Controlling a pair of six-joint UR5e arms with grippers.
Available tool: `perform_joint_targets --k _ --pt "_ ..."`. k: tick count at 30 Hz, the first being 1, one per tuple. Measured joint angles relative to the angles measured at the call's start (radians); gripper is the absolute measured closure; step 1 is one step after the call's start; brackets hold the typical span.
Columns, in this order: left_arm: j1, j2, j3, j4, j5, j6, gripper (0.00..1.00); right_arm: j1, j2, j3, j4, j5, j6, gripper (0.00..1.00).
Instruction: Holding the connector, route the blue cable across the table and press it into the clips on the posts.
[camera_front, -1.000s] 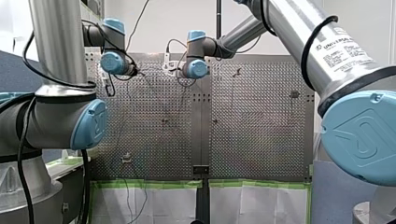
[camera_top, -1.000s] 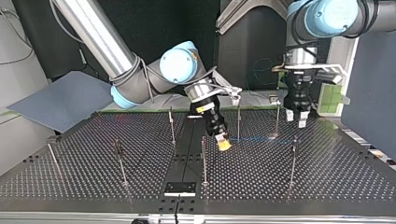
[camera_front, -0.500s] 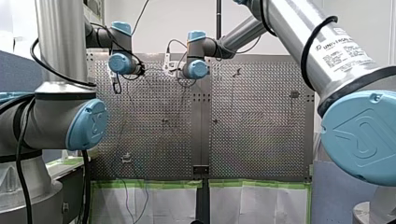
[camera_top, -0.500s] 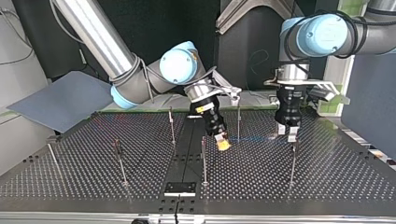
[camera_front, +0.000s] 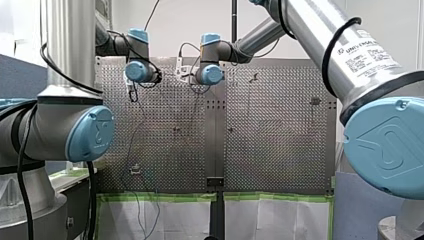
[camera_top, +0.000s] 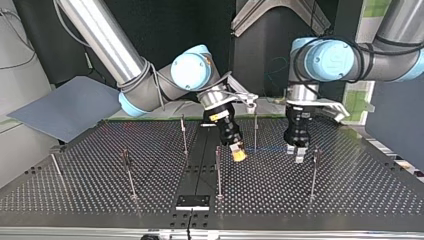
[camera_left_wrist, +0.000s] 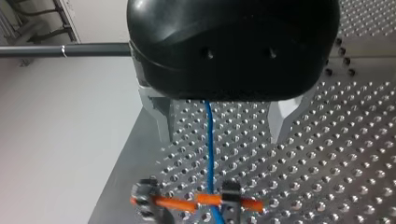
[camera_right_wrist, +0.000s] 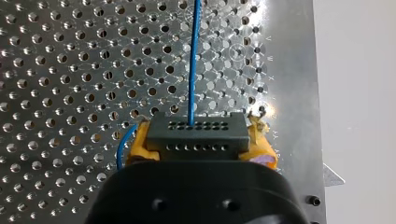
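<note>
In the right wrist view my right gripper (camera_right_wrist: 198, 145) has its yellow pads shut on a dark grey connector (camera_right_wrist: 196, 132). The blue cable (camera_right_wrist: 193, 60) leaves the connector straight ahead over the perforated plate. In the top view this gripper (camera_top: 238, 153) hovers low near the table's middle. From it the blue cable (camera_top: 272, 148) runs to my left gripper (camera_top: 299, 153). In the left wrist view my left gripper (camera_left_wrist: 219, 140) is open, its fingers (camera_left_wrist: 158, 119) wide apart. The cable (camera_left_wrist: 209, 140) passes between them untouched. Ahead it crosses an orange bar (camera_left_wrist: 180, 203) between two dark clips (camera_left_wrist: 231, 190).
Several thin posts stand on the table (camera_top: 350, 195) in the top view, among them post (camera_top: 314, 172), post (camera_top: 255, 131) and post (camera_top: 218, 172). A black plate (camera_top: 192, 202) lies at the near edge. A grey sheet (camera_top: 65, 107) leans at the view's left.
My left arm has swung toward the right gripper, leftward and lower in the top view, rightward in the front view. My right arm has stayed still with the connector.
</note>
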Motion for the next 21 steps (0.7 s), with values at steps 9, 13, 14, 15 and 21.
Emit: perform_joint_targets --k 9,13,14,15,21 --pt "-0.026 -0.065 0.054 0.007 -0.026 0.007 0.0 -0.003 0.0 0.0 0.0 -0.001 0.0 1.0" --pt "-0.03 -0.067 0.056 0.006 -0.038 0.005 0.0 -0.003 0.0 0.0 0.0 -0.002 0.0 1.0" --pt "-0.031 -0.067 0.056 0.006 -0.041 0.003 0.0 -0.003 0.0 0.0 0.0 -0.002 0.0 1.0" --pt "-0.032 -0.067 0.056 0.006 -0.045 0.002 0.0 -0.003 0.0 0.0 0.0 -0.002 0.0 1.0" --pt "-0.036 -0.068 0.057 0.006 -0.064 -0.004 0.66 -0.003 0.0 0.0 0.001 -0.002 0.0 1.0"
